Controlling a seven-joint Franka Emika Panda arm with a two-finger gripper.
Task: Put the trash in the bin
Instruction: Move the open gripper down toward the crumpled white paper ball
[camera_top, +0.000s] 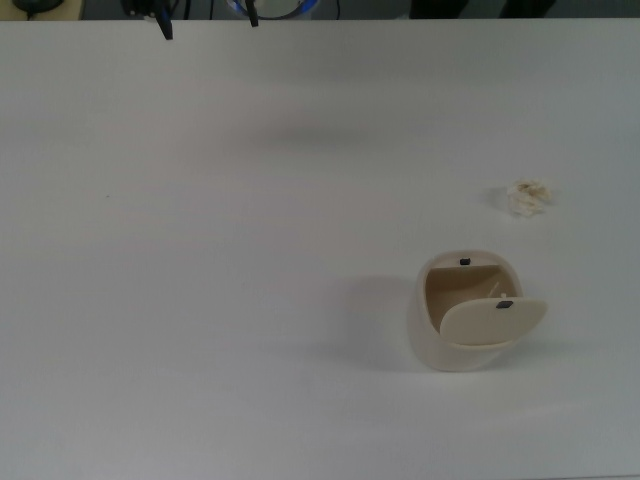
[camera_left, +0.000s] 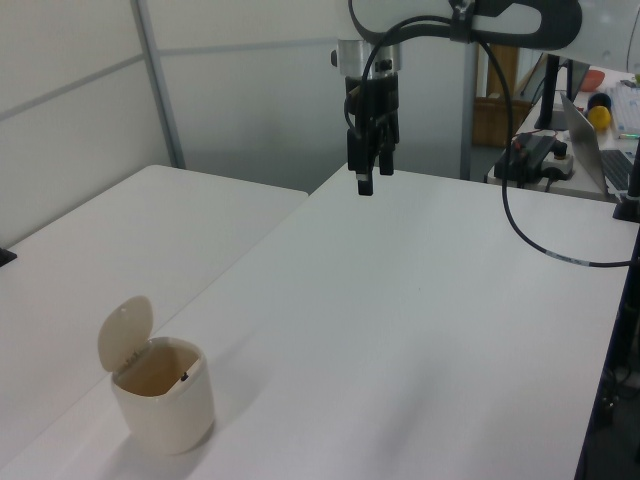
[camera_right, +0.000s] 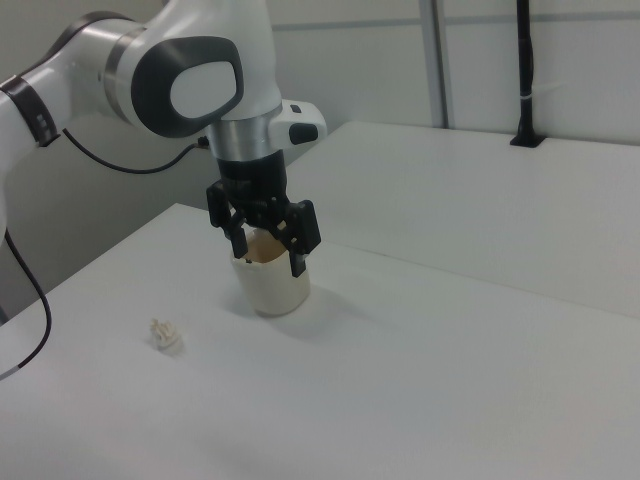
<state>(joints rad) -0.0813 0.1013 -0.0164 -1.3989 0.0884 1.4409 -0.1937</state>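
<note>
One gripper (camera_right: 268, 248) hangs downward, fingers spread, empty.

Arm raised, pincer (camera_right: 268, 251) pointing down, fingers spread.

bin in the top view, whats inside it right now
The bin stands with its lid swung open, showing only bare tan wall. The lid covers part of the opening, so the bottom there is hidden. The trash lies on the table, apart from the bin.

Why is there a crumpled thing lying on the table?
That's the trash, lying loose on the table beside the bin rather than inside. The bin's lid is tipped open. Nothing else looks odd.
</note>
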